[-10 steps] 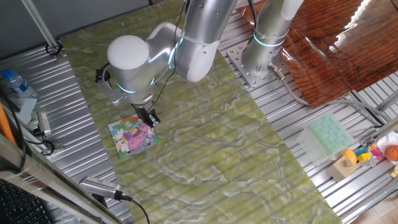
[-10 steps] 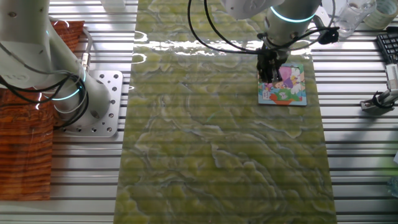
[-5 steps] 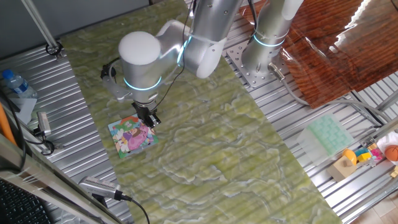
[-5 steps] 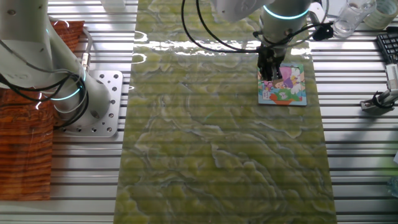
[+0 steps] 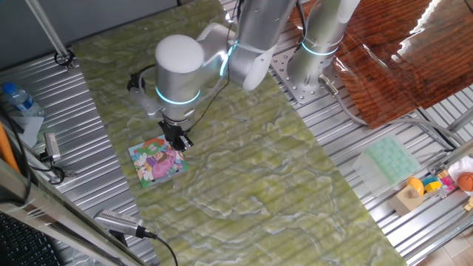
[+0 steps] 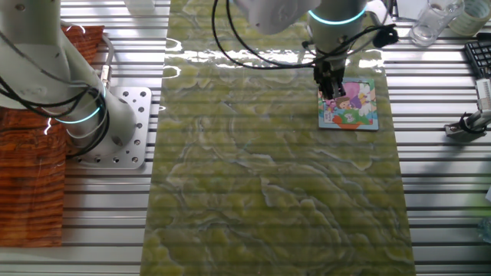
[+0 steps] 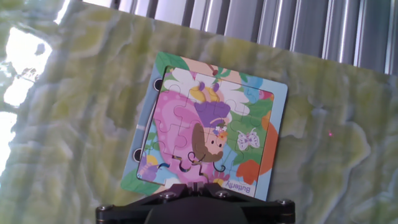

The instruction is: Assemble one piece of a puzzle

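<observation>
- Your puzzle (image 5: pixel 157 162) lies flat on the green mat (image 5: pixel 244 185), all pieces seemingly seated but one, by your gripper, with dark gaps around it.
- Your gripper (image 6: pixel 330 90) hangs over the puzzle's edge nearest the arm's base.
- The jaws are together.

Silver-grey arm (image 5: pixel 251 37) with rounded white joint cap, glowing cyan rings at joints, black cable looped alongside, small black two-finger gripper (image 5: pixel 179 138).
</observation>
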Motion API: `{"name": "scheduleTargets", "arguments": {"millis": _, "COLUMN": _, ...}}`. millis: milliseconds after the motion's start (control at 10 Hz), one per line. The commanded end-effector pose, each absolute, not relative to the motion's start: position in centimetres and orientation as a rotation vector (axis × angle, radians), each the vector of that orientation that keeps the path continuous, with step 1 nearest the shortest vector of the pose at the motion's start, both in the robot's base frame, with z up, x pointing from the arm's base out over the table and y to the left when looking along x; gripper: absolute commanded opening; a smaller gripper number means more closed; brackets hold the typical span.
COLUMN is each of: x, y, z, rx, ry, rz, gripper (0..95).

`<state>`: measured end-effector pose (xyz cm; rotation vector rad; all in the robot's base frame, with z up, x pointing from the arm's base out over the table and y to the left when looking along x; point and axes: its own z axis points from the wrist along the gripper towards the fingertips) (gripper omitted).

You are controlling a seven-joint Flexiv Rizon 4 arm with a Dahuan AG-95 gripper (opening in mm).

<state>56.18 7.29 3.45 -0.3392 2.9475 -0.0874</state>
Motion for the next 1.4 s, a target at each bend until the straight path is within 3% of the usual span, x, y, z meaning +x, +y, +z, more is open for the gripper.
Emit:
{"name": "scheduleTargets", "arguments": {"millis": 100, "x": 56.3, "y": 7.2, "z": 3.4, "rx": -0.349, "ry": 2.912, "rz": -0.098, "gripper": 0.0}}
{"name": "scheduleTargets", "arguments": {"millis": 600, "x": 56.4, "y": 7.3, "z": 3.5, "rx": -0.384, "ry": 2.908, "rz": -0.104, "gripper": 0.0}}
{"name": "scheduleTargets", "arguments": {"millis": 1400, "x": 56.4, "y": 7.8, "z": 6.3, "rx": -0.395, "ry": 2.981, "rz": -0.186, "gripper": 0.0}}
